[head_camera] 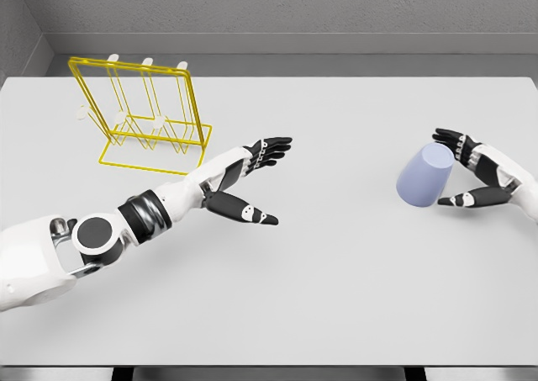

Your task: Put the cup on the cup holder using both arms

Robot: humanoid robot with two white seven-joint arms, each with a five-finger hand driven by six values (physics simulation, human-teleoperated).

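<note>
While the white table point(336, 297) stretches bare across most of the room, the yellow wire cup holder point(147, 112) stands upright at its far left, well apart from everything else. The left hand point(248, 179) reaches out over the middle of the table with fingers spread and thumb splayed, holding nothing. Over on the right, the pale blue cup point(425, 176) stands upside down, with the right hand point(475, 175) open just beside it, fingers above and thumb below.

no readable text, labels, brands, numbers or signs anywhere in view.
</note>
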